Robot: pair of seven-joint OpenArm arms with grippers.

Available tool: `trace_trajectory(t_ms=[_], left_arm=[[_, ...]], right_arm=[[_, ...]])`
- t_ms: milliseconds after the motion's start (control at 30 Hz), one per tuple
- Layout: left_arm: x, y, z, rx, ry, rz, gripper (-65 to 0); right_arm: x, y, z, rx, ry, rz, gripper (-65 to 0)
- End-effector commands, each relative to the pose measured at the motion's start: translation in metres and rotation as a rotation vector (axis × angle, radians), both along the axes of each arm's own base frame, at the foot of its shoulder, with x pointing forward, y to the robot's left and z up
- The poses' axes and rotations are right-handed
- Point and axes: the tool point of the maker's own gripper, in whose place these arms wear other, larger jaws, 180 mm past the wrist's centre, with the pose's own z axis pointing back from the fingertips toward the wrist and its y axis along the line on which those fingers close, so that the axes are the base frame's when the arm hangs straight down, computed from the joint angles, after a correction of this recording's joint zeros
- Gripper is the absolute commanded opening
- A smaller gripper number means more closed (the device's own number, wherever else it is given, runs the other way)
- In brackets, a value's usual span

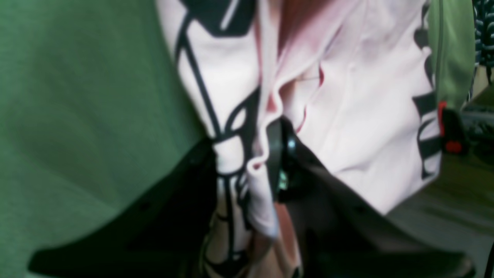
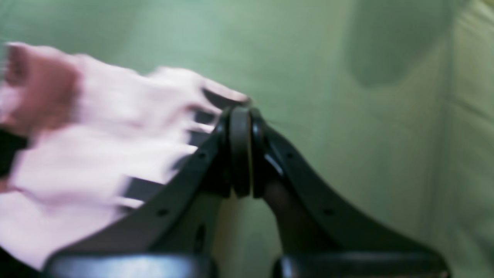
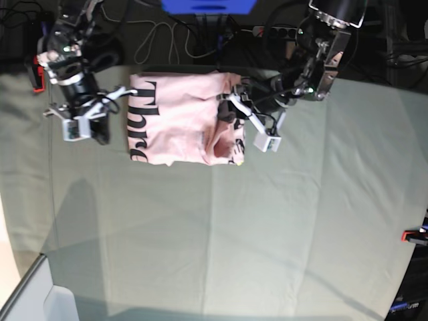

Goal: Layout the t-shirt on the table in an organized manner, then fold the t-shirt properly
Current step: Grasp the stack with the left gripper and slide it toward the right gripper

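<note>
Table (image 3: 221,234): near part bare pale green creased cloth. T-shirt (image 3: 180,120): pink, black lettering, lying partly folded at the far middle. Left hand (image 1: 266,162): at the shirt's bunched edge, narrowed onto a fold of pink cloth. Right hand (image 2: 241,150): closed, empty, beside the shirt's other edge.

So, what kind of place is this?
Probably a robotics lab bench: two arms over a cloth-covered table, red clamps at its edges, loose cables behind, and one t-shirt.
</note>
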Motion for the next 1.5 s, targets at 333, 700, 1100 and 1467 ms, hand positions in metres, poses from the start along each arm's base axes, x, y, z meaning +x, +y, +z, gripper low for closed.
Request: trace_trajectory(t_ms=[333,700,1100,1467], left_arm=[[0.111,-0.003,0.04,0.169,-0.226,-0.215,-65.0],[0.168,-0.102,0.065,0.446,-0.456,-0.642,-65.0],[0.151,-0.167,0.043,0.601,-0.674,-0.926,-65.0],[0.155,-0.165,0.046,0.607,-0.69,-0.922,-41.2]], right_arm=[[-0.019,-0.111,0.032,-0.112,-0.084,-0.305,-65.0],[-0.081,-0.179,0.036,-0.193,-0.035,-0.536,-65.0],[-0.118,-0.209,0.043,-0.238,-0.014,-0.658,-65.0],[-0.118,-0.209,0.043,-0.238,-0.013,-0.657,-65.0]])
